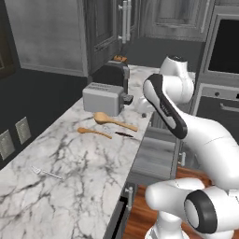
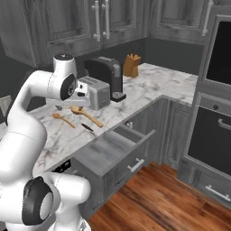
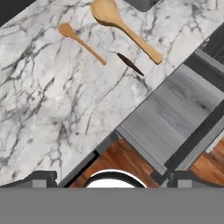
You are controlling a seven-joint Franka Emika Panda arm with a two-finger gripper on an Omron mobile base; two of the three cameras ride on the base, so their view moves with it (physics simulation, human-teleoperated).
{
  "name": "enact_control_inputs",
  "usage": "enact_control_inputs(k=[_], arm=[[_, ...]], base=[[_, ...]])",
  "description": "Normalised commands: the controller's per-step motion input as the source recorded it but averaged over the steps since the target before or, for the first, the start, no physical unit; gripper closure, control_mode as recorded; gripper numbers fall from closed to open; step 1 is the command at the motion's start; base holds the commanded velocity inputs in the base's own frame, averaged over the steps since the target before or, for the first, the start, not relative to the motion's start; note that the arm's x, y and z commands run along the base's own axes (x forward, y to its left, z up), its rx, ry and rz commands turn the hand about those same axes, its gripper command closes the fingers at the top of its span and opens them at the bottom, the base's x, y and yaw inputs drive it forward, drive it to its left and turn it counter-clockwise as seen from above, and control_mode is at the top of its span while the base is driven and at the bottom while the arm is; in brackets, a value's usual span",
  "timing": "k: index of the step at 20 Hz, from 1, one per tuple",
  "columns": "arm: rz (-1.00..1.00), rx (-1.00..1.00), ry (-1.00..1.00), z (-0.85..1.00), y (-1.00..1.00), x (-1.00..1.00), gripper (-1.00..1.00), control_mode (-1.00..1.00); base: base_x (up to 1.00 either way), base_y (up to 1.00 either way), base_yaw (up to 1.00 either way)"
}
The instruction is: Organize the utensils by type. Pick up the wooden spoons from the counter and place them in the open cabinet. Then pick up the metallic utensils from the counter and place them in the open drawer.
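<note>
Judging from how things lie, nothing has yet been sorted: both wooden spoons and the metallic pieces are seen lying on the tabletop (image 1: 88, 158), and the open drawer (image 2: 106, 151) is seen bare inside. Two wooden spoons are counted: a long spoon (image 3: 122, 26) with a big round bowl, near the toaster (image 1: 103, 98), and a slimmer spoon (image 3: 81, 42) just beside it. Two metallic utensils can be made out: a dark-handled slotted piece (image 3: 116, 52) lying between the spoons and the tabletop edge, and a small fork-like piece (image 1: 45, 172) well apart from the rest, nearer the base. One drawer is seen pulled out below the tabletop edge. The open cabinet cannot be told from the other wall cabinets here. The tool (image 3: 112, 183) is held above the tabletop edge with its jaws spread wide, and nothing is gripped. All four placements are judged still to be done.
</note>
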Motion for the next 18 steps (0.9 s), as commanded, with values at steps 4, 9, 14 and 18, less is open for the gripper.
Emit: enact_control_inputs(k=[4,9,14,18], arm=[[0.4,0.0,0.08,-0.36,0.68,0.11,-1.0,-1.0],[0.43,-0.04,0.21,-0.45,0.91,0.01,-1.0,-1.0],[0.38,-0.08,0.05,-0.47,0.98,0.06,-1.0,-1.0],[0.38,-0.1,0.1,-0.33,0.84,0.0,-1.0,-1.0]], base=[[0.0,0.0,0.0],[0.0,0.0,0.0],[0.0,0.0,0.0],[0.0,0.0,0.0]])
